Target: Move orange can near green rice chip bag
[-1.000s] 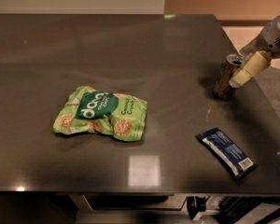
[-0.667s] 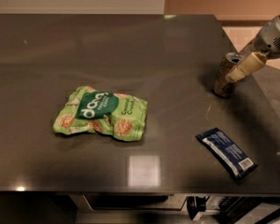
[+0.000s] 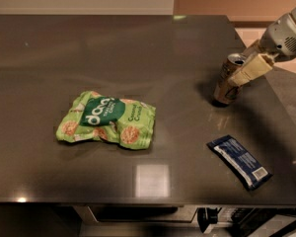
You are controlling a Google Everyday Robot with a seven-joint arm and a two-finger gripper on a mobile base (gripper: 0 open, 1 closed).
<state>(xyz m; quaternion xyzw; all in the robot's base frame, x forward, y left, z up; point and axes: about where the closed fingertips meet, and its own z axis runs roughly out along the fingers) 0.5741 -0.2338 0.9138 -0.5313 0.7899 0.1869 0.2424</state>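
The orange can [image 3: 224, 89] stands near the right edge of the dark table [image 3: 153, 48], leaning slightly, its silver top facing up and right. My gripper [image 3: 239, 66] reaches in from the upper right and is shut on the can's upper part, with one pale finger [image 3: 250, 69] across its front. The green rice chip bag [image 3: 107, 120] lies flat at the table's centre left, well to the left of the can and apart from it.
A dark blue flat packet [image 3: 240, 160] lies near the table's front right corner, below the can. The table's right edge is just behind the can, with pale floor beyond. A drawer front shows under the table's front edge.
The gripper has closed in on the can's top, and the can has shifted slightly left and now leans. The bag and the blue packet have not moved.
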